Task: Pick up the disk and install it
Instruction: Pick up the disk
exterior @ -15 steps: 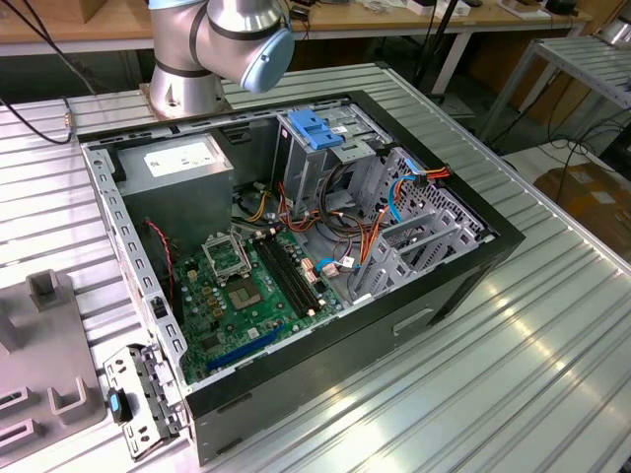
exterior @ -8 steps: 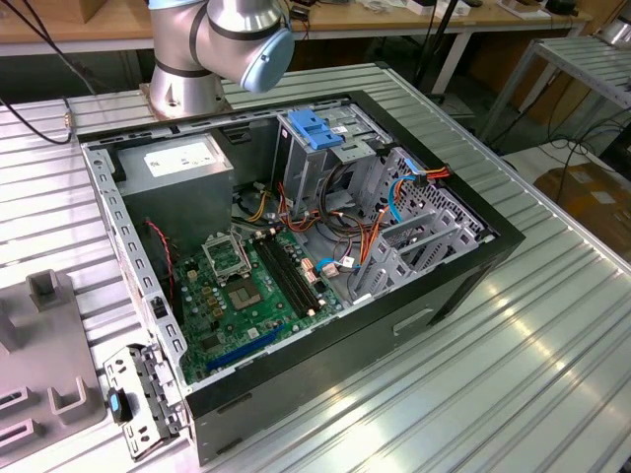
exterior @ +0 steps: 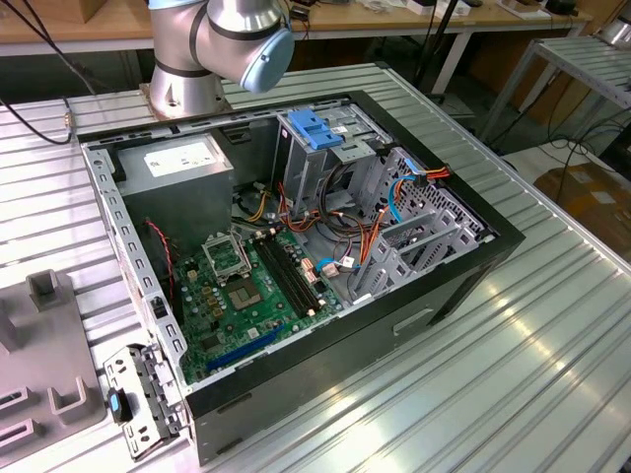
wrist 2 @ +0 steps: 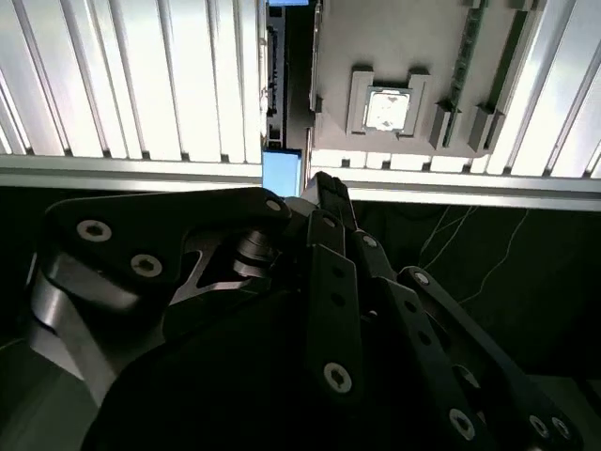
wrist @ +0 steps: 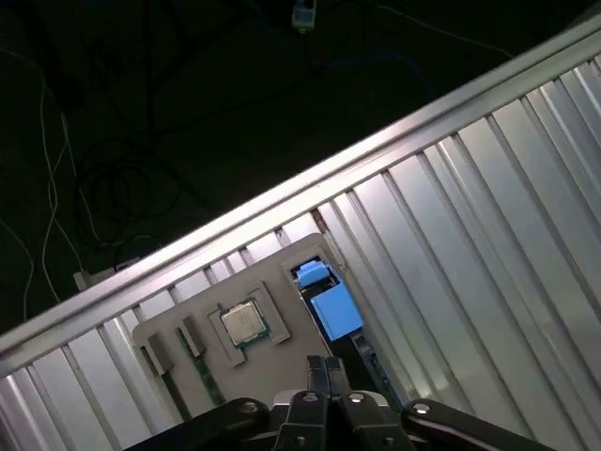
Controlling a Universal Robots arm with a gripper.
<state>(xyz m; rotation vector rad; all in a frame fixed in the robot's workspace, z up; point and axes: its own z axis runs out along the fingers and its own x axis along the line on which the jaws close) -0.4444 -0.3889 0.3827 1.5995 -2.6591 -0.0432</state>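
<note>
Hovering closed and empty, the hand (wrist: 324, 368) has the disk (wrist: 331, 308) at twelve o'clock. Pickup looks pending; grasping needs parted fingers (wrist: 314, 378).

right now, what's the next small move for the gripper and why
Probably open the fingers: the gripper looks shut and empty, hovering just short of the disk, which sits in the grey fixture.

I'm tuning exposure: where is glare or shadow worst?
Exterior view: glare streaks on the table at that view's right; case interior evenly lit. Second wrist view: table ribs blown white, claw nearly black. First wrist view: bright table edge, darkness beyond.
</note>
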